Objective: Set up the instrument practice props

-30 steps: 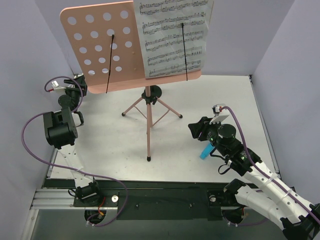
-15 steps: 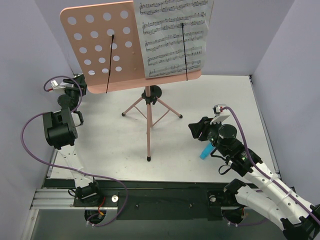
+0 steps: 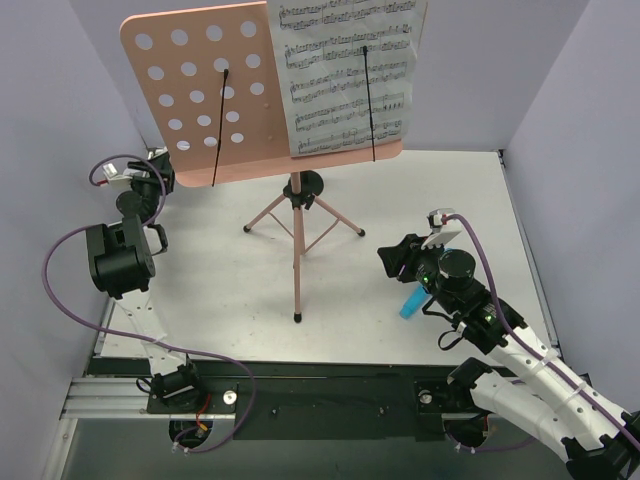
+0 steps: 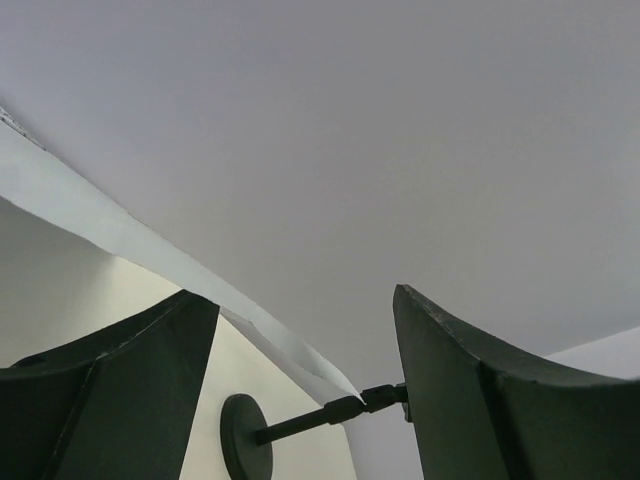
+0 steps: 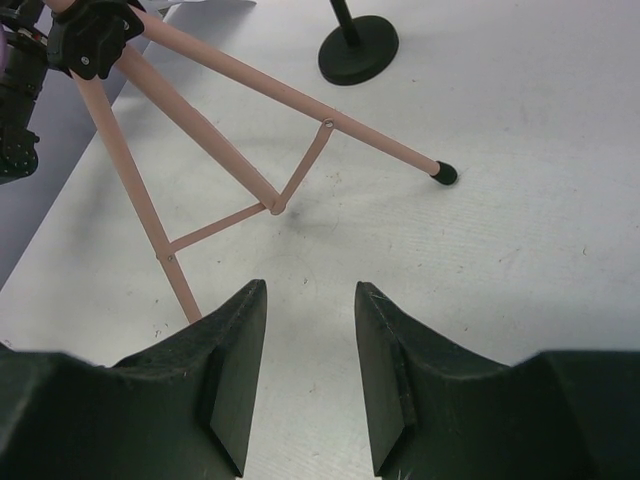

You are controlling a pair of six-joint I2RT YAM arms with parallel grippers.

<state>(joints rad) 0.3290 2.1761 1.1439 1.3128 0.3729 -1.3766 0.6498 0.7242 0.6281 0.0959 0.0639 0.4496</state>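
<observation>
Flat perforated pink music-stand desk [image 3: 195,100] atop slim tubular tripod [image 3: 297,240], printed sheet-music page [image 3: 345,75], left gripper [image 4: 302,295] gaping empty, right gripper [image 5: 310,288] near tripod half-parted, empty

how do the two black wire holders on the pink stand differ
The left wire holder lies on the bare pink desk, among its holes; the right wire holder lies across the white sheet music. In the top view the left wire holder leans top-rightward; the right wire holder leans slightly top-leftward. Both are thin, black and reach the desk's bottom ledge.
</observation>
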